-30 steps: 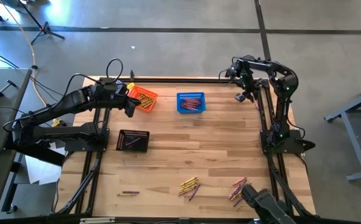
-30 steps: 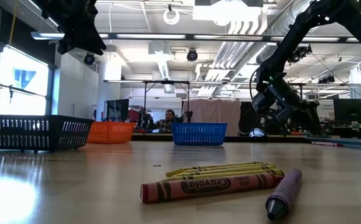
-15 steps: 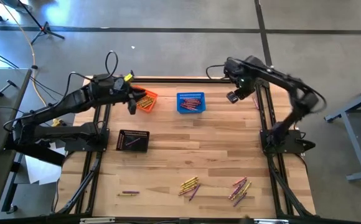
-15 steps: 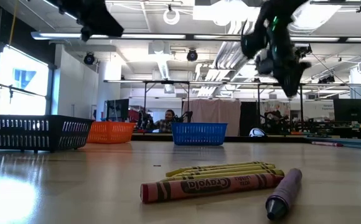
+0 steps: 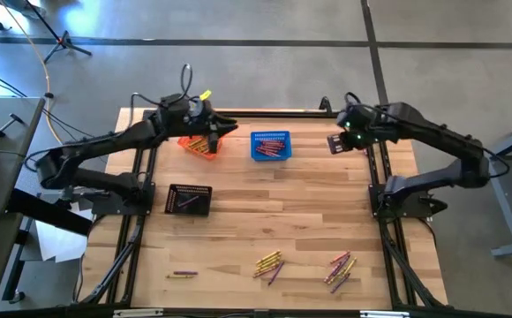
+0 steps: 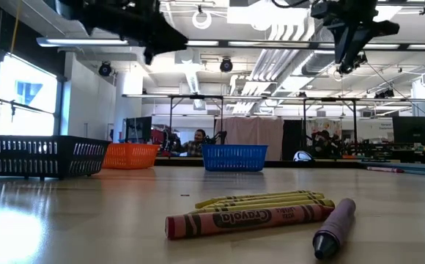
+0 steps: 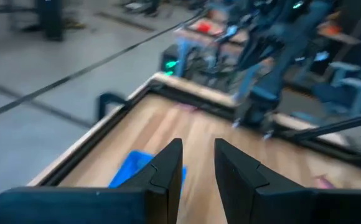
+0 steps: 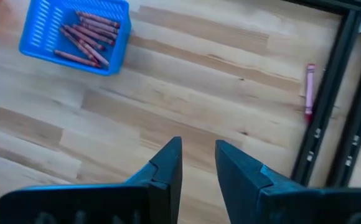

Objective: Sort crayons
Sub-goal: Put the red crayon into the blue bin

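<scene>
Left gripper (image 5: 227, 129) hangs up in the air over the orange basket (image 5: 197, 144) at the back of the table (image 5: 300, 212), and its two fingers (image 7: 168, 165) stand a little apart with nothing between them. Yellow crayons lie in that orange basket. Nearer the front on the left sits a black basket (image 5: 189, 199) with a purple crayon in it, and two more crayons lie together by the front edge. In the middle at the back is the blue basket (image 8: 75, 37), and red crayons (image 8: 84, 37) lie inside it. Toward the front, a small bunch of yellow crayons (image 5: 269, 262) lies on the wood, and another mixed bunch (image 5: 339, 269) lies further right. Right gripper (image 5: 334, 142) hangs in the air just past the blue basket, near the back right corner, fingers (image 8: 168, 165) a little apart and holding nothing. One pink crayon (image 8: 309, 92) lies beside the black rail (image 8: 330, 93) there.
</scene>
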Controlling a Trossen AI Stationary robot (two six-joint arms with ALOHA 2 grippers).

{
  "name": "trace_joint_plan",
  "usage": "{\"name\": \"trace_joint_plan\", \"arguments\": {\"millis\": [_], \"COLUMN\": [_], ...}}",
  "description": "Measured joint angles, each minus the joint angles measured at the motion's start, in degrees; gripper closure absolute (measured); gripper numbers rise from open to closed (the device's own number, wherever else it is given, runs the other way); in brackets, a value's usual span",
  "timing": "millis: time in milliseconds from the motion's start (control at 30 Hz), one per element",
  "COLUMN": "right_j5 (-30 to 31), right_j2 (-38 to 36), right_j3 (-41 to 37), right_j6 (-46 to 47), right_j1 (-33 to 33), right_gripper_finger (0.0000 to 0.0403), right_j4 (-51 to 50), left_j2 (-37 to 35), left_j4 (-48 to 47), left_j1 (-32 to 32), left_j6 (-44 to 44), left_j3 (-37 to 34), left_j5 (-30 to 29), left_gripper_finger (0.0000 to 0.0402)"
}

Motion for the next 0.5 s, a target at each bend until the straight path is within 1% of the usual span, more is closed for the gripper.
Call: {"name": "trace_joint_plan", "arguments": {"millis": [133, 267, 367, 500], "right_j5": [2.8, 8.77, 11.43, 10.59], "right_j2": [0.22, 0.22, 0.35, 0.57], "right_j3": [0.0, -0.33, -2.1, -8.39], "right_j6": [1.51, 1.51, 1.29, -1.98], "right_j1": [3.07, 3.22, 0.42, -5.55], "right_gripper_finger": [0.032, 0.032, 0.032, 0.032], "right_j4": [-2.44, -4.46, -6.34, -4.44], "left_j2": [6.52, 10.67, 12.11, 12.72], "left_j4": [11.16, 18.09, 21.22, 23.79], "left_j1": [-0.02, -0.02, -0.02, 0.0], "left_j6": [-4.46, -7.96, -7.92, -7.9], "left_j3": [0.0, 0.0, 0.02, 0.02], "left_j5": [4.98, 5.15, 5.15, 4.95], "left_gripper_finger": [0.0321, 0.0321, 0.0321, 0.0321]}}
